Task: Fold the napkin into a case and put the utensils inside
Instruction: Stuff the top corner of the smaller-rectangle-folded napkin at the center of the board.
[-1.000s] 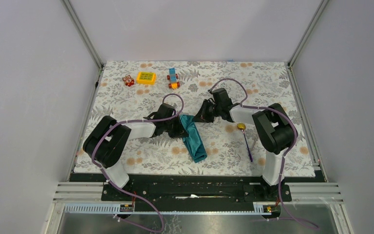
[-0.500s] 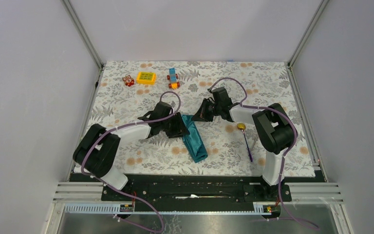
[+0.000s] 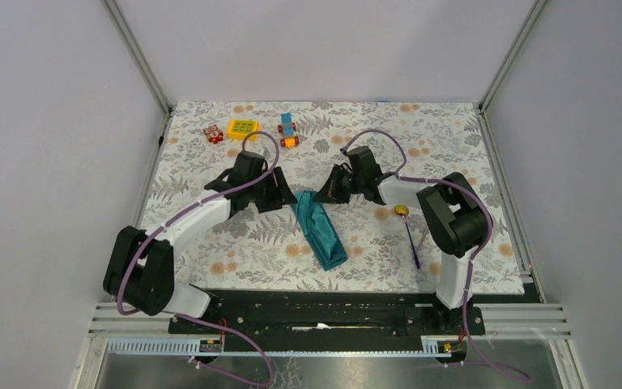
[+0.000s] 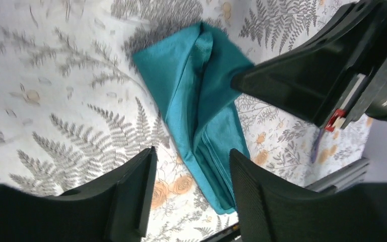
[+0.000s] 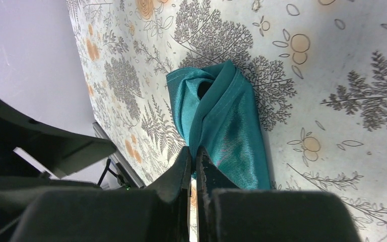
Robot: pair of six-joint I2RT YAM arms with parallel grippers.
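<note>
The dark teal napkin (image 3: 321, 233) lies folded into a long narrow strip on the floral table cover, running from mid-table toward the near edge. My right gripper (image 3: 325, 193) is at its far end, jaws shut with the napkin's (image 5: 221, 126) folded edge pinched at the tips (image 5: 192, 151). My left gripper (image 3: 285, 197) hangs open just left of that same end and holds nothing; in its wrist view the napkin (image 4: 201, 106) shows between its spread fingers (image 4: 191, 156). A purple-handled spoon (image 3: 410, 233) with a gold head lies right of the napkin.
Along the back of the table stand a small red block (image 3: 213, 134), a yellow block (image 3: 243, 129) and a blue and orange toy car (image 3: 288, 130). Grey walls enclose the table on three sides. The black rail (image 3: 324, 312) runs along the near edge.
My left gripper has opened, let go of the napkin, and pulled back to the left and farther away. The right gripper stays shut at the napkin's far end.
</note>
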